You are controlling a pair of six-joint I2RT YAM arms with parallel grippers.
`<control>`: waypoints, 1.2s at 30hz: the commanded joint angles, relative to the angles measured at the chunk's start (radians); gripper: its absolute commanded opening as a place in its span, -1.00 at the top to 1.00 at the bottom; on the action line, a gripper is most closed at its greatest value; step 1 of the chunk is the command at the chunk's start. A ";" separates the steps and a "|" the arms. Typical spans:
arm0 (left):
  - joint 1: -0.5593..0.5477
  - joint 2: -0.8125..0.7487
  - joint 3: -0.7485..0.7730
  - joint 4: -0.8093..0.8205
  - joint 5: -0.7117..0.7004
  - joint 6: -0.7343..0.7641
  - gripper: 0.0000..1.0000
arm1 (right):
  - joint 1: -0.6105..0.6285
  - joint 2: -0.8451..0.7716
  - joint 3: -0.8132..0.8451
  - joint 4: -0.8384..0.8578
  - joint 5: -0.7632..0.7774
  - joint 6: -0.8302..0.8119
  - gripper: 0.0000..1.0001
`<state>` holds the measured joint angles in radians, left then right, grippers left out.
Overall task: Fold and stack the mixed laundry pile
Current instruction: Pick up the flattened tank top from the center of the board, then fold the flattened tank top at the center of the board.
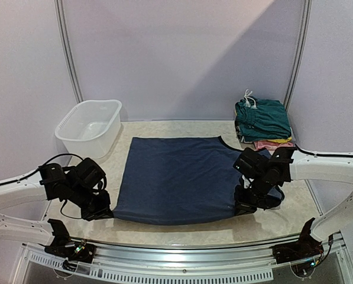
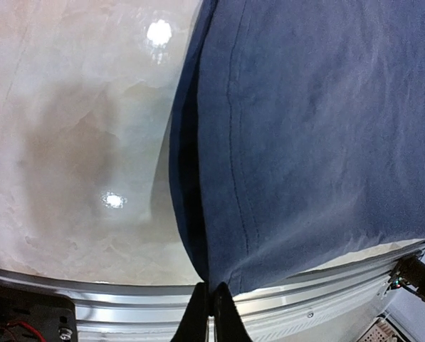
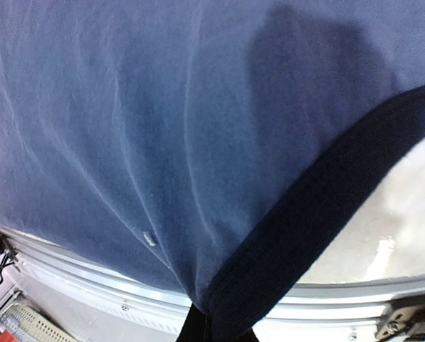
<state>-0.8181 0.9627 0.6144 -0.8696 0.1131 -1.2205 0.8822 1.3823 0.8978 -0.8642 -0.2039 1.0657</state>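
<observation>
Top view: a navy T-shirt (image 1: 176, 177) lies spread flat mid-counter, its hem along the left edge. Your left fingers (image 1: 105, 212) sit at its near-left corner and your right fingers (image 1: 242, 208) at its near-right corner, likely so both corners can lift together for a fold. Teal shorts (image 1: 263, 118) top a folded stack at the far right corner. A white plastic tub (image 1: 81, 145) stands at the far left.

Left wrist view: the left fingers (image 2: 196, 317) are pressed together, pinching the T-shirt's (image 2: 319, 142) hem corner above the counter's (image 2: 77, 142) near rail.

Right wrist view: the right fingers (image 3: 191, 326) are likewise clamped on the T-shirt (image 3: 127, 128), where a darker band (image 3: 312, 206) of cloth meets the shirt's side. The cloth pulls into faint ridges toward the grip.
</observation>
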 commanded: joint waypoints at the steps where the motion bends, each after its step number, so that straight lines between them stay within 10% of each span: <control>1: -0.013 0.048 0.076 -0.078 -0.036 0.014 1.00 | 0.004 0.035 0.087 -0.153 0.072 -0.023 1.00; 36: 0.282 0.481 0.533 -0.205 -0.082 0.362 1.00 | -0.175 0.368 0.503 -0.330 0.150 -0.212 1.00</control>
<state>-0.5735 1.3975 1.1027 -1.0595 0.0437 -0.9169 0.7414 1.7203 1.3617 -1.1728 -0.0582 0.8951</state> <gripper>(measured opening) 0.007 0.030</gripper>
